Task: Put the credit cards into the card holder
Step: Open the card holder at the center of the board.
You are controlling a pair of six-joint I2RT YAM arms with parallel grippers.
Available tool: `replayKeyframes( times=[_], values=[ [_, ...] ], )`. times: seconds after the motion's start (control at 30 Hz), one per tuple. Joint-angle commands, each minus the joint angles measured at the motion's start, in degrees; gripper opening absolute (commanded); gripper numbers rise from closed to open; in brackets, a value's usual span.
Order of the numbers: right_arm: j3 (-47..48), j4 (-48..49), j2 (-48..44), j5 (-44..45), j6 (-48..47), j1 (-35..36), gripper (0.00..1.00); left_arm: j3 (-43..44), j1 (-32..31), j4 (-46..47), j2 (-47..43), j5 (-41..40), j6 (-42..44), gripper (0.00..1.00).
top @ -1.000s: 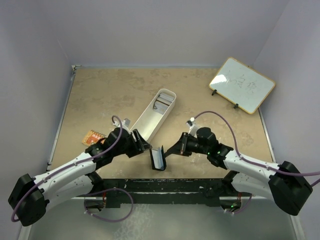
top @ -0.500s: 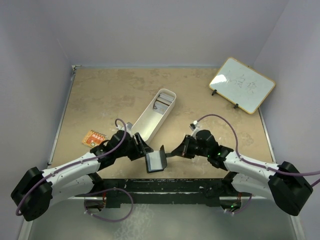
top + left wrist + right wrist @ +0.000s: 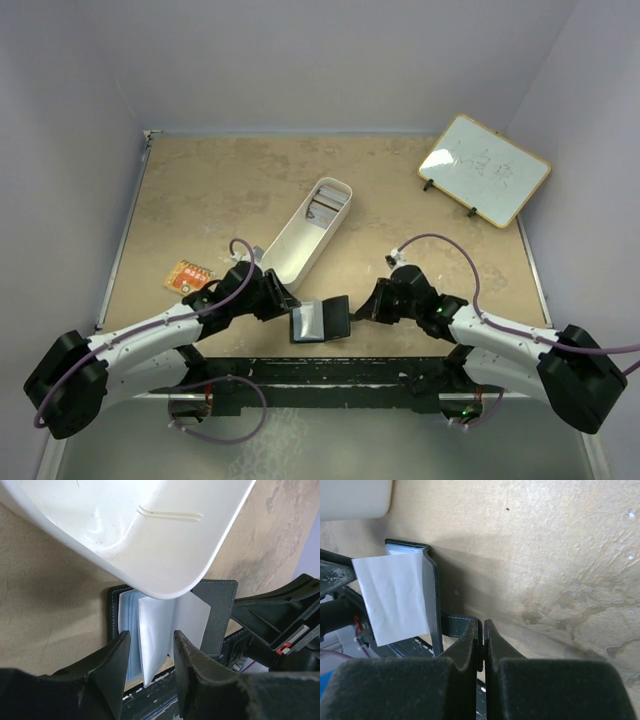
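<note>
Card holder (image 3: pixel 322 320) lies open just beside the white tray's (image 3: pixel 150 540) near end, which partly screens it from the left wrist; right pincer (image 3: pixel 483 627) clenches its tab (image 3: pixel 456 621), left pincer (image 3: pixel 148 645) parted around a white leaf (image 3: pixel 156 625).

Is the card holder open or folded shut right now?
Open: the card holder has its black covers spread apart, with the blue-grey inside and a white sleeve showing between them.

walls (image 3: pixel 330 60): pale lilac, closing tabletop on three sides | tabletop (image 3: pixel 220 190): mottled tan, stone-look | whiteboard (image 3: pixel 484 168): wood-framed, propped at tabletop's far right corner | light: soft, even
</note>
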Motion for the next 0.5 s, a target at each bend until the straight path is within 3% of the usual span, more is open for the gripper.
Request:
replayKeyframes(
  times=[0.0, 0.47],
  values=[
    [-0.68, 0.13, 1.43, 2.90, -1.73, 0.16, 0.00, 0.49, -0.13, 0.35, 0.81, -0.69, 1.73, 0.35],
    [-1.55, 3.13, 3.14, 1.59, -1.26, 0.23, 0.00, -3.99, -0.11, 12.27, 0.54, 3.17, -4.70, 0.44]
  ],
)
